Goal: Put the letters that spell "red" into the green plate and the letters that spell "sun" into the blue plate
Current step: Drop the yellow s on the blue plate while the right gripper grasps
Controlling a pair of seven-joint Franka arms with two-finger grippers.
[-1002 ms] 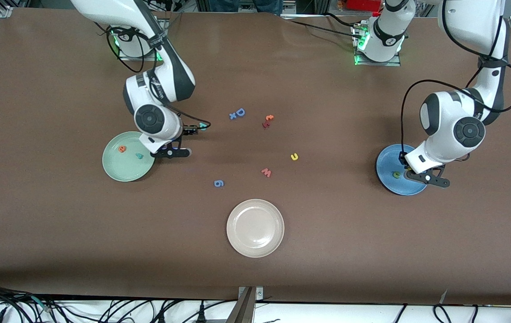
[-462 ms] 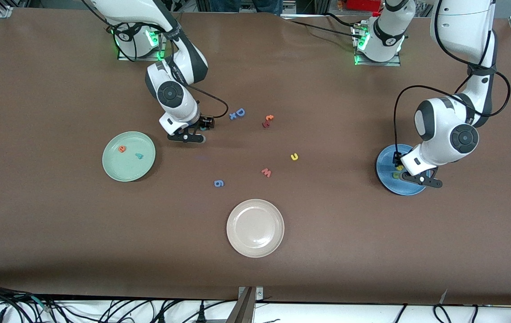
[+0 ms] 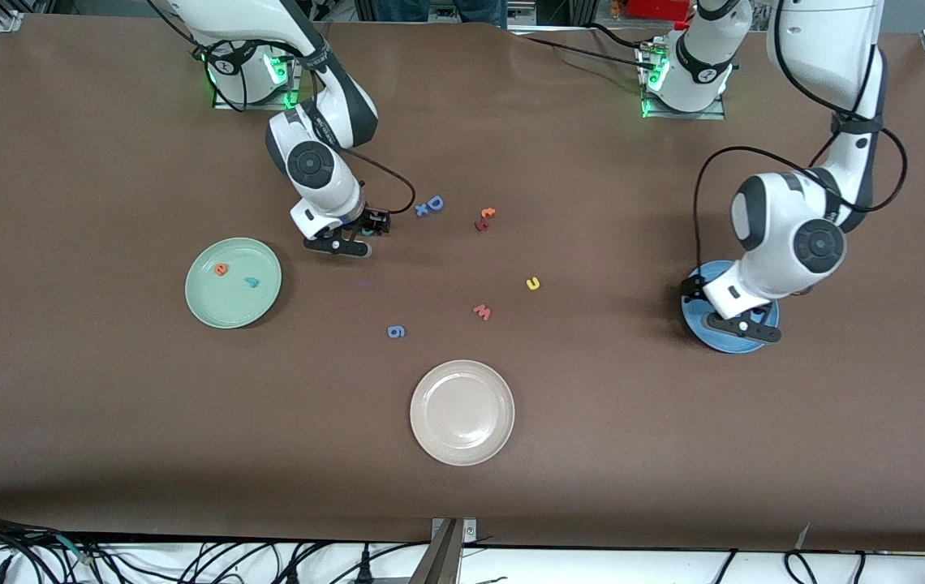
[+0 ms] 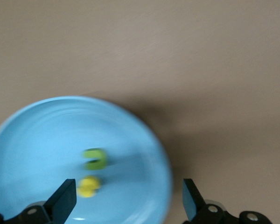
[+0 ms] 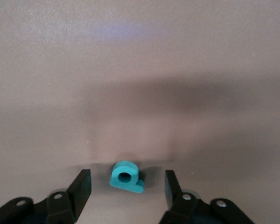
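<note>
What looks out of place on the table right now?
Nothing spilled or damaged. The yellow u lies on the bare table, not in the blue plate under the open left pincer. A teal letter sits on the table between the open right pincer fingers.

green plate (image 3: 233, 304) — orange, teal letters | left tool (image 3: 742, 326) over blue plate (image 3: 710, 334)

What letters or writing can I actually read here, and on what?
"D": blue foam letter, on the table.
"u": yellow foam letter, on the table.
"w": salmon foam letter, on the table.
"d": teal foam letter, on the table.
"e": orange foam letter, in the green plate.
Unreadable: blurred green letter, blurred yellow letter, in the blue plate.
</note>
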